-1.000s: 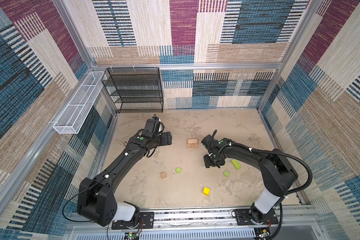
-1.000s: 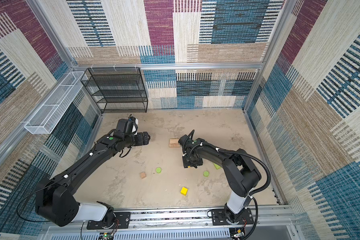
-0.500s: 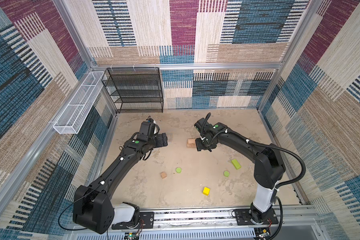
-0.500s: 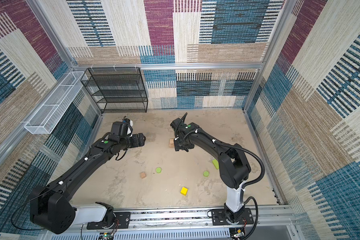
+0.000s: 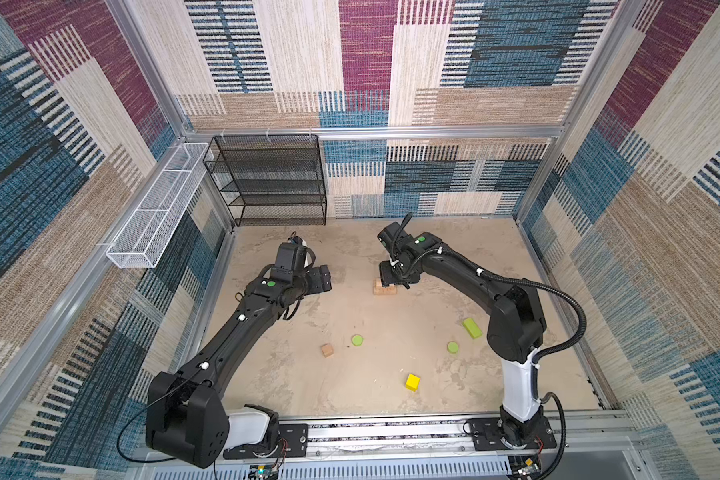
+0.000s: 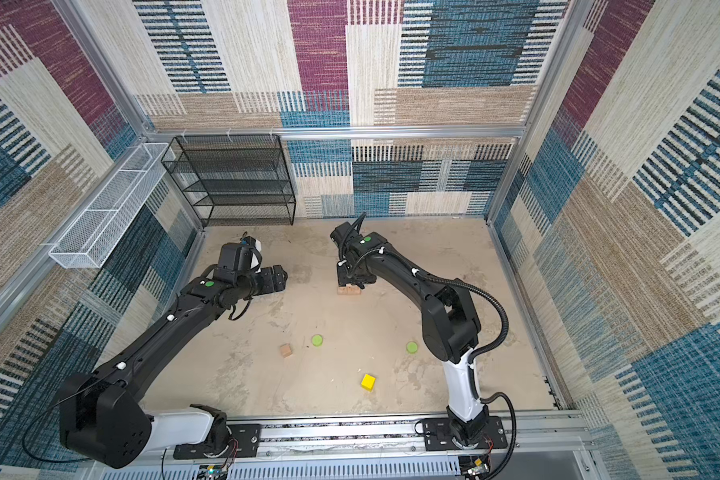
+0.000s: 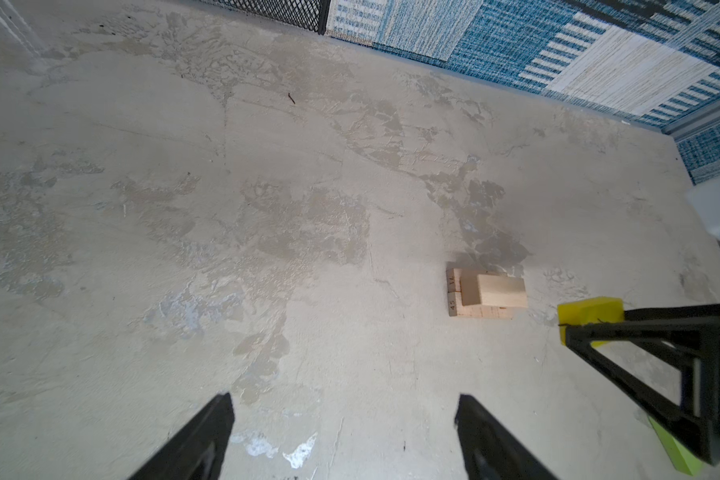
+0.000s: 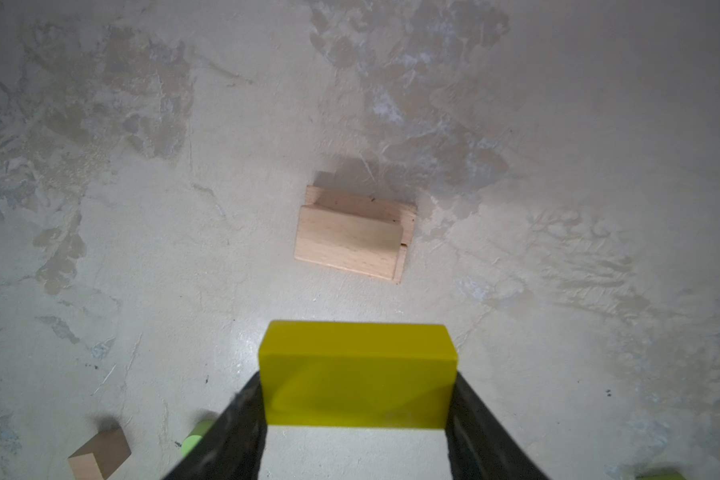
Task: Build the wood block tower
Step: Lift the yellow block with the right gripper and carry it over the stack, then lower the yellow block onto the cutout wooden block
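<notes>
**Yellow bar gripped just beside the tan stack**

The left gripper (image 7: 344, 405) stands spread wide with nothing in it. Only the tips of its fingers (image 7: 208, 436) enter the left wrist view.

Going rightward on the floor come the tan cube (image 5: 327, 350), one lime green disc (image 5: 357, 340), then the stack of tan bars (image 5: 384, 287). From above, the right gripper (image 5: 395, 279) covers part of the stack. That claw is clenched on the yellow bar (image 8: 358, 374), held near the stack and apart from it. In both top views the bar is hidden under the wrist. The stack's count is hard to make out: one bar lies across at least two.

Farther right lie the yellow cube (image 5: 412, 382), the other lime green disc (image 5: 453, 347) and the lime green bar (image 5: 472, 328). In a top view the right arm (image 6: 433, 299) hides that bar.

The tabletop (image 5: 350, 399) is sandy and mottled. Patchwork woven panels wall it in. A black wire shelf (image 5: 271, 178) stands at the back, and a white wire basket (image 5: 154, 216) hangs on the left wall.
</notes>
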